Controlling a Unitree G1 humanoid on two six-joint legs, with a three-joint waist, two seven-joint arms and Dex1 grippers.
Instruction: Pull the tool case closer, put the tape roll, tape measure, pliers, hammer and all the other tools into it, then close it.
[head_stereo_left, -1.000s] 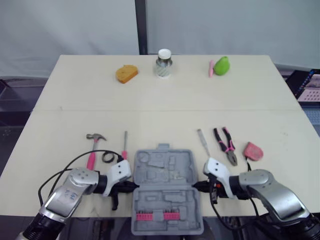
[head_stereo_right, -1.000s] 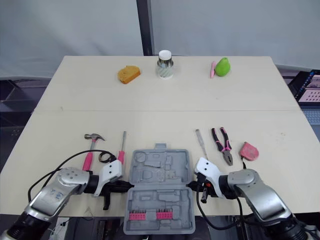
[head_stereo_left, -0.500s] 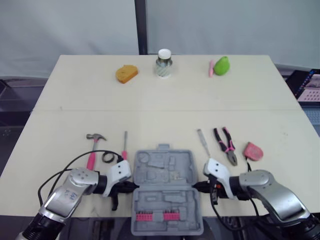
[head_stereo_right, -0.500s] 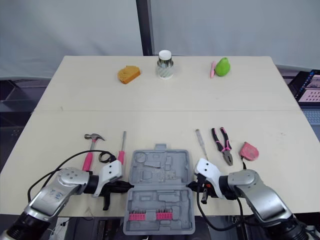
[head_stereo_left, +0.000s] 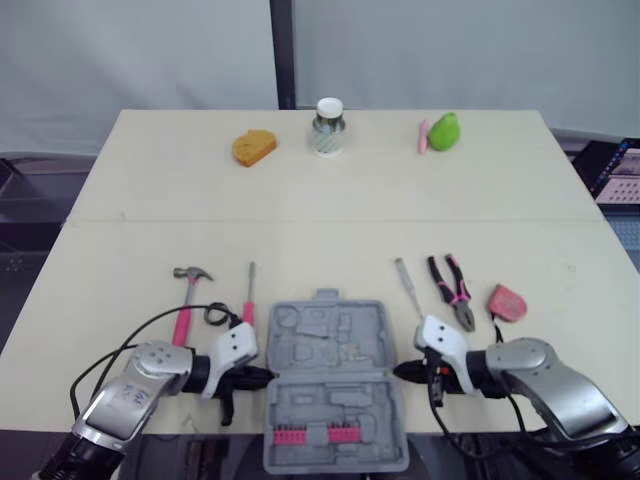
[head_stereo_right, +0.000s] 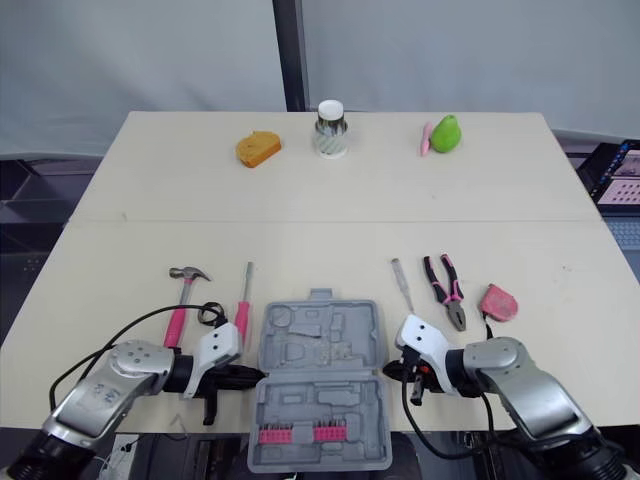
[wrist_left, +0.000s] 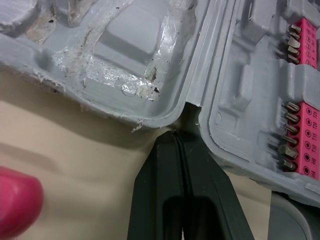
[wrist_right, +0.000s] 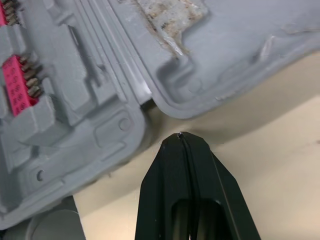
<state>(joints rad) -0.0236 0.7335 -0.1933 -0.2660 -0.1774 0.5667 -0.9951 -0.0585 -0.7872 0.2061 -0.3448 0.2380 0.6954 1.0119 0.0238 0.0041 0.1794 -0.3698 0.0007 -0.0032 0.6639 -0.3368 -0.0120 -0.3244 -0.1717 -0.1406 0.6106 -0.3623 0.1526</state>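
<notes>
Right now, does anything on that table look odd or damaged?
Yes. The open tool case overhangs the near edge of the table, and its far half carries flaky whitish residue in the moulded recesses.

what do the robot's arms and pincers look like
The left arm and right arm have rounded silver-grey shells. At each wrist sits an angular white block. The left pincer and right pincer each have two matte black fingers that taper to a narrow tip. Thin black cables loop beside the forearms.
</notes>
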